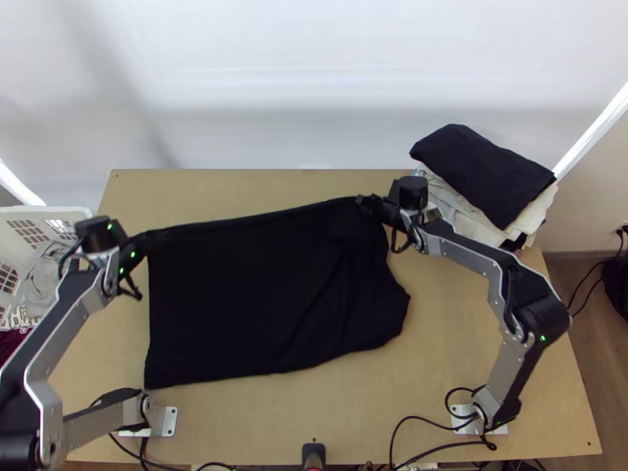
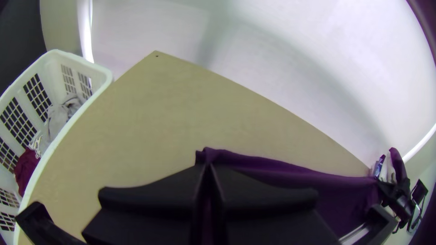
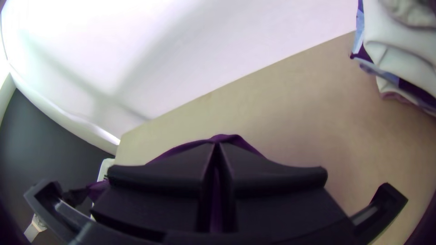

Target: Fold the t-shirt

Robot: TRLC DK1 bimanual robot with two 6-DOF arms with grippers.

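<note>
It looks like a robotics lab or test corner: robot arms are mounted on a bare wooden desk [image 1: 471, 314], with loose cables [image 1: 408, 439] nearer than both tools. A plain white backdrop [image 1: 314, 94] closes off the area beyond the left tool [image 1: 143, 235] and right tool [image 1: 365, 202]. Outward of the left tool is a laundry basket [image 1: 47, 210]; outward of the right, piled clothes [image 1: 483, 169], then wood-look floor [image 1: 600, 353].

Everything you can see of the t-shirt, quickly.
The t-shirt is black, soft-looking cloth, spread on the table: left side straight, right side uneven, lightly creased. The left pincer grips its far left corner, the right pincer its far right; the edge between runs nearly straight. Layers: can't tell.
</note>
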